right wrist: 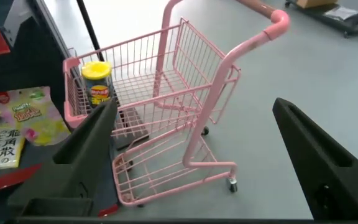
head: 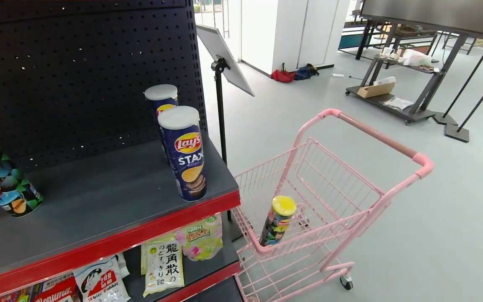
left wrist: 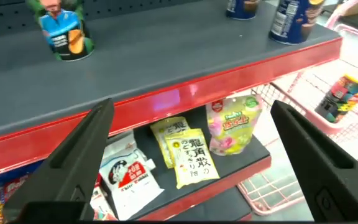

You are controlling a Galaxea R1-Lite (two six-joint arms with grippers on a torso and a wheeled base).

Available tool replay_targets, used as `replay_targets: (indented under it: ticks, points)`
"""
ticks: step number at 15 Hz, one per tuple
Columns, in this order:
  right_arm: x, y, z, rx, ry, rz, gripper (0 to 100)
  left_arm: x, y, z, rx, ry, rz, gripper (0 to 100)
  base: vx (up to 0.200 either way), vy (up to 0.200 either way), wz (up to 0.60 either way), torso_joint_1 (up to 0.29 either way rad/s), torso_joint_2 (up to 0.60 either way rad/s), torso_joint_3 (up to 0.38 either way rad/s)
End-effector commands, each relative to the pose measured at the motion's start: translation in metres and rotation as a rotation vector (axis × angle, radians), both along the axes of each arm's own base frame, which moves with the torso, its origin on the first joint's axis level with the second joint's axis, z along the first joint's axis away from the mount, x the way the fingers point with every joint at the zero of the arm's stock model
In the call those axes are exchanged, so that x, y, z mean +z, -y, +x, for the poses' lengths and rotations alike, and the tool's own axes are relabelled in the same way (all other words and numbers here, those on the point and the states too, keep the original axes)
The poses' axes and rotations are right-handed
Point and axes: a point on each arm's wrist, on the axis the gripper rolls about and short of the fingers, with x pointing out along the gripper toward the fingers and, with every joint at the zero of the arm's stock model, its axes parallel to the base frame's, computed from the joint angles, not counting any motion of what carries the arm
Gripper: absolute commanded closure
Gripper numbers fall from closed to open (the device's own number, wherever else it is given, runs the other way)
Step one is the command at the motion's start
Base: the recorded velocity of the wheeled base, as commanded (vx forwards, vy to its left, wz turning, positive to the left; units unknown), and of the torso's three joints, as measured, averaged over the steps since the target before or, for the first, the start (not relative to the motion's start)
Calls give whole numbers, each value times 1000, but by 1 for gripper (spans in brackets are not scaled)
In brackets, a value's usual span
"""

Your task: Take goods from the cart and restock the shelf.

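Both claws are spread wide and empty; the left claw [left wrist: 191, 106] faces the shelf's red front edge, and the right claw [right wrist: 194, 106] looks down toward the pink wire cart [head: 350, 180], probably poised for a pick; a yellow-lidded chip canister [head: 278, 220] stands in the basket corner nearest the shelf [head: 111, 201]; two blue cylindrical tubes [head: 185, 153] with white plastic lids stand upright at the matte shelf's end, one behind the other.
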Motion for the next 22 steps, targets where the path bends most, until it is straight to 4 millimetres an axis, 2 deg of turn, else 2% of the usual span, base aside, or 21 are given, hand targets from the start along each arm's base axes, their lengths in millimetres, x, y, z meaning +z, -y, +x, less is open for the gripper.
replay_targets:
  ticks: [1,14,22]
  points:
    - [0,0,0,0,-1,0,0,0,0,0,1,-1,0,0,0,0,0,0,0,0]
    - [0,0,0,-1,-1,1,0,0,0,0,1,-1,-2,0,0,0,0,-128,327,192]
    - [0,0,0,-1,0,3,0,0,0,0,1,-3,0,0,0,0,0,-168,494,317]
